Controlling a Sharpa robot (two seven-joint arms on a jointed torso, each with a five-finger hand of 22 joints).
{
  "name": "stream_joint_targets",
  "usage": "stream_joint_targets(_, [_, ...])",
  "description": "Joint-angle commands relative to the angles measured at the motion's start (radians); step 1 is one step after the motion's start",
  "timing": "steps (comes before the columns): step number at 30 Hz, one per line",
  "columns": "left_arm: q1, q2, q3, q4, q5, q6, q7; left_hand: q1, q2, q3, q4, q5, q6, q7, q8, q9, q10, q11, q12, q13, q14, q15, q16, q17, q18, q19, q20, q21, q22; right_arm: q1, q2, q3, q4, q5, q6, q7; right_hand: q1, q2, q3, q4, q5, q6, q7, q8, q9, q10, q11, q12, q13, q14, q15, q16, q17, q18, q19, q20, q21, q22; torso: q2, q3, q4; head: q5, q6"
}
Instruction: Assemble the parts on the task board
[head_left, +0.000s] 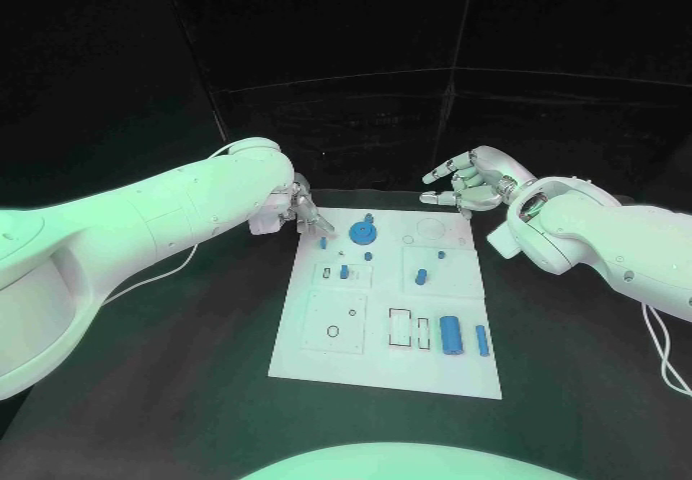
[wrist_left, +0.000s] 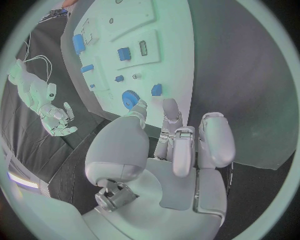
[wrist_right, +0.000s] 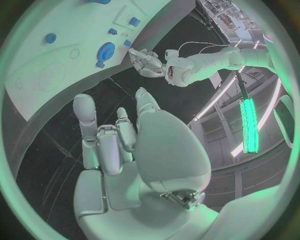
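Note:
The white task board (head_left: 389, 375) lies in the middle of the black table. A blue gear (head_left: 362, 233) stands near its far edge, with small blue pieces (head_left: 369, 256) around it. A blue cylinder (head_left: 451, 334) and a thinner blue bar (head_left: 482, 339) lie at the near right. My left hand (head_left: 289, 212) hovers at the board's far left corner, fingers loosely bent and holding nothing; the left wrist view shows this hand (wrist_left: 181, 135) just short of the gear (wrist_left: 130, 98). My right hand (head_left: 469, 180) hangs beyond the far right corner, empty, also visible as the right hand (wrist_right: 119, 135).
Several empty cut-outs and slots (head_left: 408, 327) mark the board's near half. Black table (head_left: 173, 400) surrounds the board on all sides. A thin white cable (head_left: 666, 360) trails by my right arm at the table's right side.

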Motion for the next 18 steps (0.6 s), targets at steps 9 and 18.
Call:
stream_joint_targets(9, [-0.007, 0.017, 0.001, -0.021, 0.001, 0.044, 0.026, 0.002, 0.011, -0.016, 0.004, -0.004, 0.01, -0.002, 0.0, -0.005, -0.004, 0.001, 0.007, -0.001, 0.106, 0.003, 0.003, 0.263, 0.003, 0.002, 0.004, 0.007, 0.005, 0.002, 0.005, 0.001, -0.001, 0.003, 0.006, 0.008, -0.012, 0.002, -0.005, 0.001, 0.002, -0.004, 0.004, 0.004, -0.002, -0.007, -0.002, -0.003, 0.0, 0.05, -0.007, -0.004, 0.023, 0.019, -0.008, 0.0, -0.004, -0.002, -0.001, 0.0016, 0.0021, -0.002, -0.002])
stream_joint_targets(18, [-0.009, 0.025, 0.001, -0.034, 0.001, 0.059, 0.028, 0.045, 0.036, -0.027, -0.006, -0.002, 0.023, -0.005, 0.003, -0.02, -0.003, -0.002, 0.012, -0.006, 0.106, 0.001, 0.003, 0.263, 0.002, 0.003, 0.002, 0.009, 0.01, 0.002, 0.007, 0.001, -0.002, 0.003, 0.008, 0.009, -0.011, 0.003, -0.005, 0.0, 0.004, -0.005, 0.004, 0.004, -0.002, -0.007, -0.002, -0.002, 0.001, 0.05, -0.007, -0.004, 0.024, 0.019, -0.007, 0.0, -0.005, -0.002, -0.001, 0.0012, 0.0017, -0.003, -0.004])
